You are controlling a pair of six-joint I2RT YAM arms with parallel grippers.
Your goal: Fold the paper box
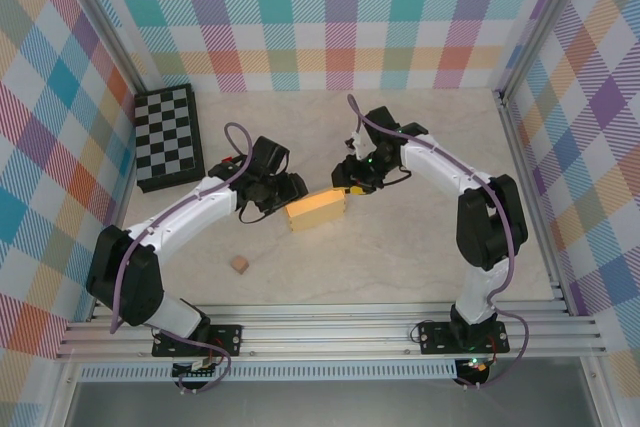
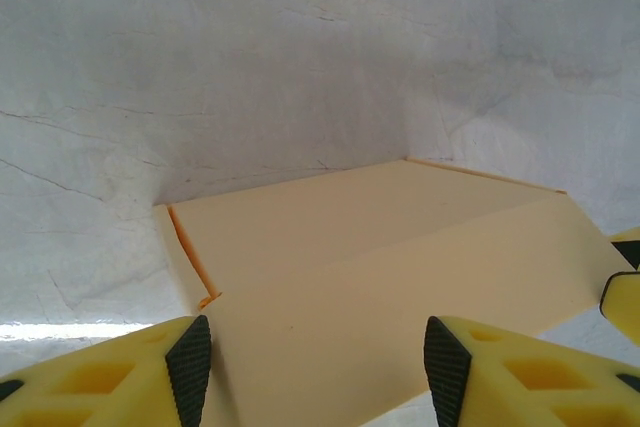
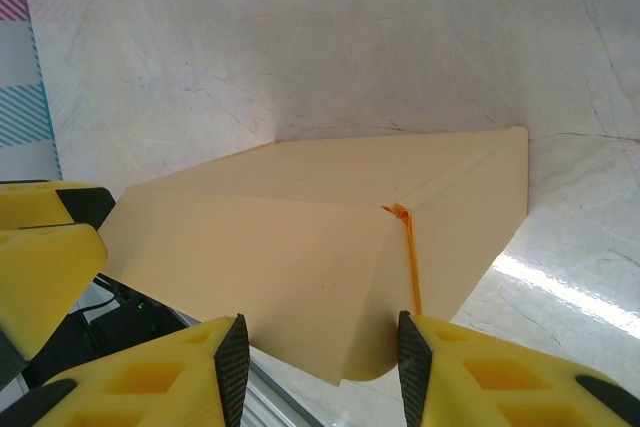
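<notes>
The pale marbled table point(image 1: 400, 257) carries the paper box point(image 1: 317, 210), seemingly resting flat. A chessboard point(image 1: 169, 137) lies far-left of the box, a small tan cube point(image 1: 240, 264) near-left.

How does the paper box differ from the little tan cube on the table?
The paper box is pale yellow-orange; the tan cube is brownish. The paper box is far larger and oblong, the tan cube small and squarish. The paper box lies farther back, the tan cube nearer the front edge. Both rest on the table.
</notes>
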